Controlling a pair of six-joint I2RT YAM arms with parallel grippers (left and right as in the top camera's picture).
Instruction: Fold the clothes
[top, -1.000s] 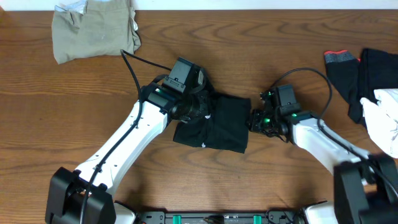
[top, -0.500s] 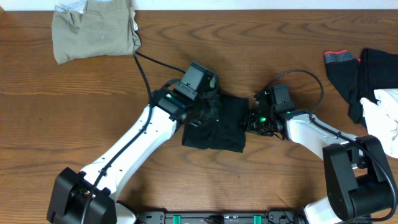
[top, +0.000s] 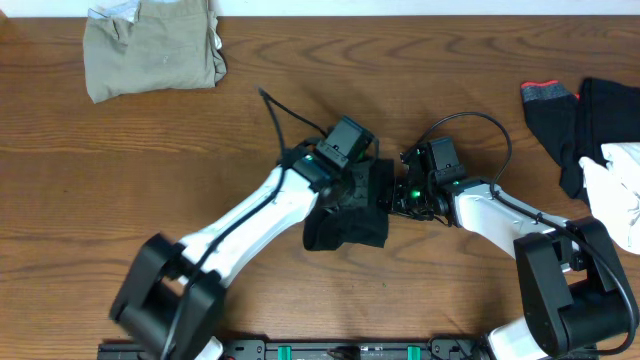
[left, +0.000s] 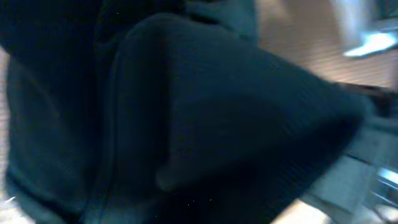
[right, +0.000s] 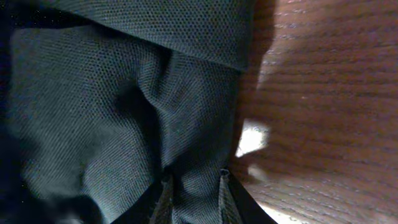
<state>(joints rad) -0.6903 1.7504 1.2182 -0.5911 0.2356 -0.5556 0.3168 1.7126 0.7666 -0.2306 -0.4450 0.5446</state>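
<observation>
A black garment (top: 348, 228) lies bunched at the middle of the wooden table. My left gripper (top: 358, 186) is over its middle part and holds a fold of it. The cloth (left: 186, 124) fills the left wrist view and hides the jaws. My right gripper (top: 393, 200) is at the garment's right edge, close to the left gripper. In the right wrist view its fingers (right: 193, 182) are part open at the dark mesh cloth (right: 93, 112), with bare wood to the right.
A folded khaki garment (top: 150, 45) lies at the back left. A pile of dark clothes (top: 590, 110) and a white garment (top: 622, 190) lie at the right edge. The left arm's cable (top: 285, 125) arcs over the table.
My left gripper has moved right, carrying the garment's left side over towards the right gripper. The garment is now narrower and bunched. The right gripper shifted slightly left.
</observation>
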